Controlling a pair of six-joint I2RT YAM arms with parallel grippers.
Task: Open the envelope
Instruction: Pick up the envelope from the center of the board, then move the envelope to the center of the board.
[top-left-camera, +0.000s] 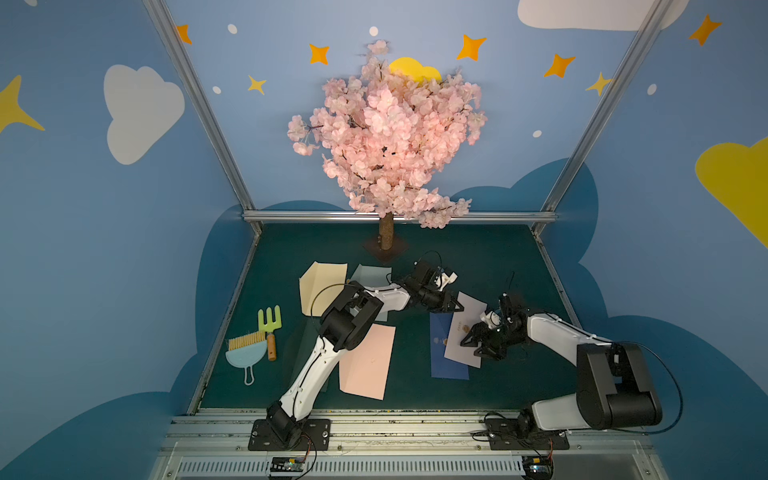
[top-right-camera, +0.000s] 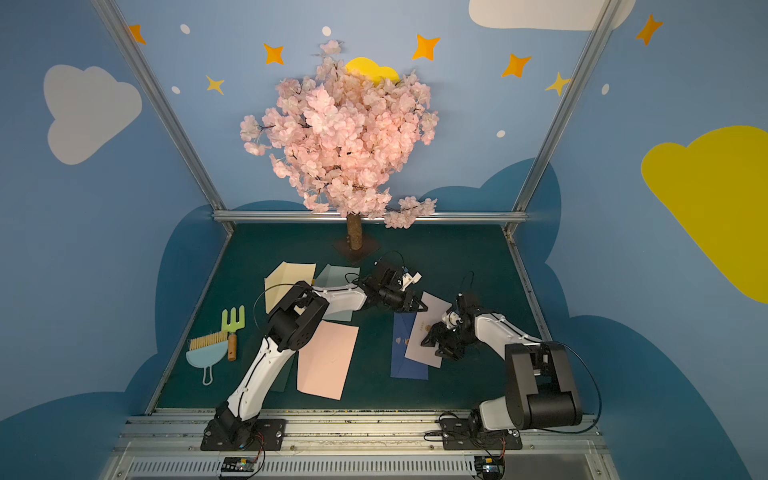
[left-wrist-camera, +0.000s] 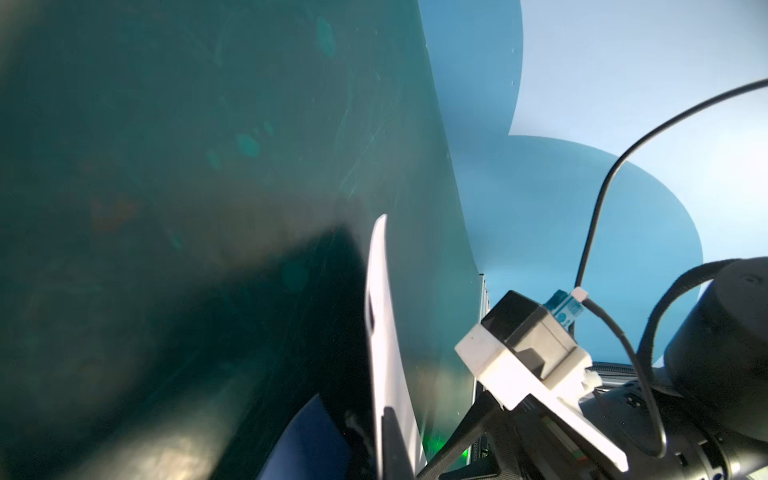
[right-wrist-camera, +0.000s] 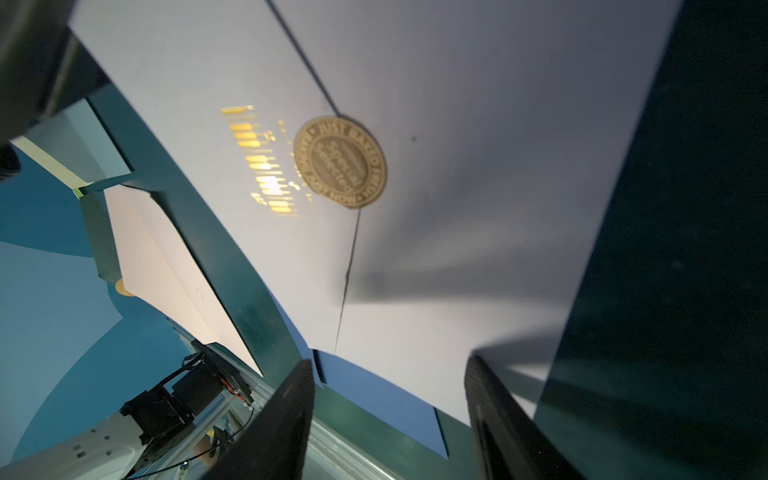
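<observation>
While the small blue dustpan with its brush (top-left-camera: 245, 355) and the pink paper sheet (top-left-camera: 368, 361) lie unused at the left of the dark green table (top-left-camera: 478, 257), my work is further right. My left end effector (top-left-camera: 458, 306) is shut and seems to pinch the far corner of the pale lilac paper envelope (top-left-camera: 469, 313). This envelope lies slanted, partly on a dark blue paper envelope (top-left-camera: 440, 365), right of the middle.

In the right wrist view its pointed flap is down, and a round gold sticker (right-wrist-camera: 340, 161) seals the tip. I judge that the step in hand is to move this still-sealed envelope off the blue one, to the back left. To do it well, I should hold the corner firm and move slowly so that the paper does not tear. This end effector hangs over the near half with its jaws moderately apart, and it holds nothing.
</observation>
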